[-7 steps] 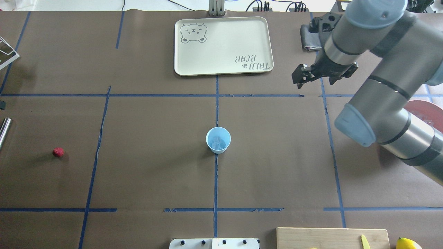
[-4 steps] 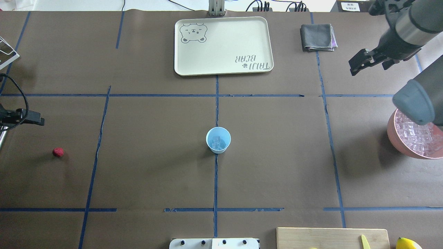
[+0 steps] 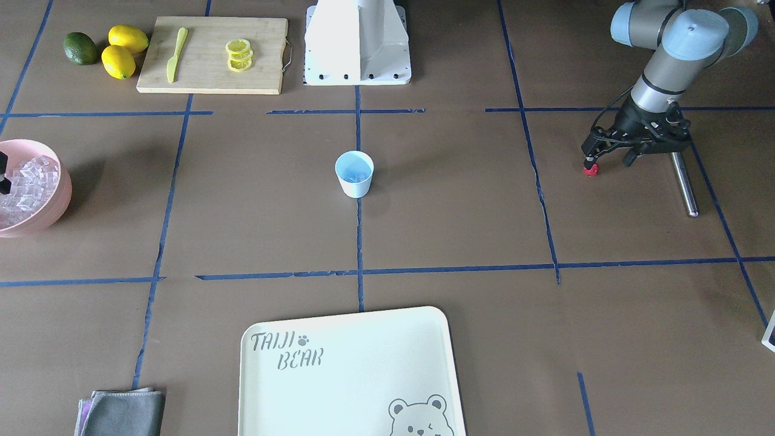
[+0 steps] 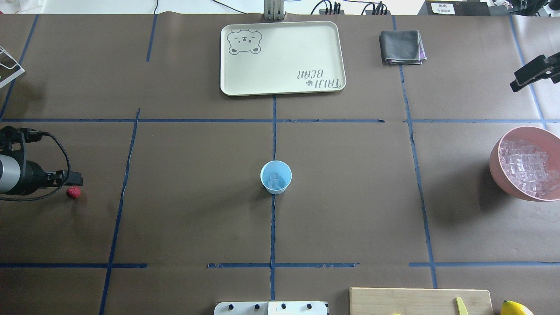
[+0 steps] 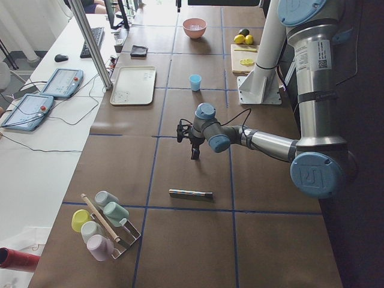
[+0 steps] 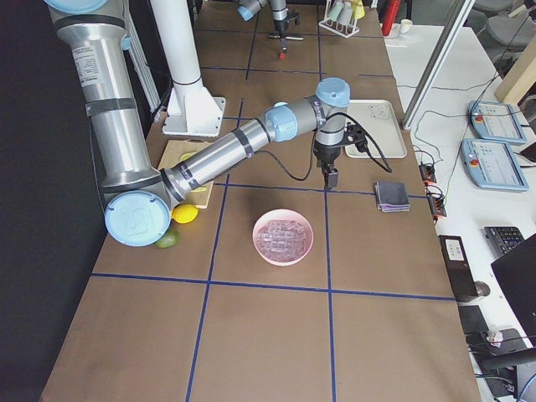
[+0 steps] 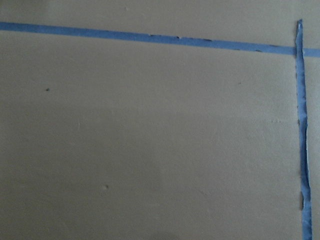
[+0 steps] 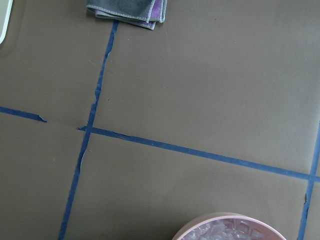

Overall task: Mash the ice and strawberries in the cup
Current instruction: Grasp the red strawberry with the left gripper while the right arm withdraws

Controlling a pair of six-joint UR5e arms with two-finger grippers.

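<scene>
The light-blue cup (image 4: 275,177) stands upright at the table's middle, also in the front view (image 3: 354,174). A few clear ice cubes (image 4: 274,180) lie in it. The small red strawberry (image 4: 73,192) lies on the paper far to the left. My left gripper (image 3: 607,161) hangs low over it, jaws spread and empty, one fingertip right beside the strawberry (image 3: 591,171). My right gripper (image 4: 531,74) is at the far right edge, empty; only one splayed finger shows.
A pink bowl (image 4: 496,164) full of ice stands at the right edge. A cream tray (image 4: 282,57) and a grey cloth (image 4: 402,47) lie at the far side. A metal rod (image 3: 684,181) lies just beside the left gripper. A cutting board (image 3: 212,54) with lemon slices lies near the base.
My left arm came in from the left edge and moved down to the strawberry. My right arm drew back to the right, uncovering the pink bowl. Cup and strawberry have not moved.
</scene>
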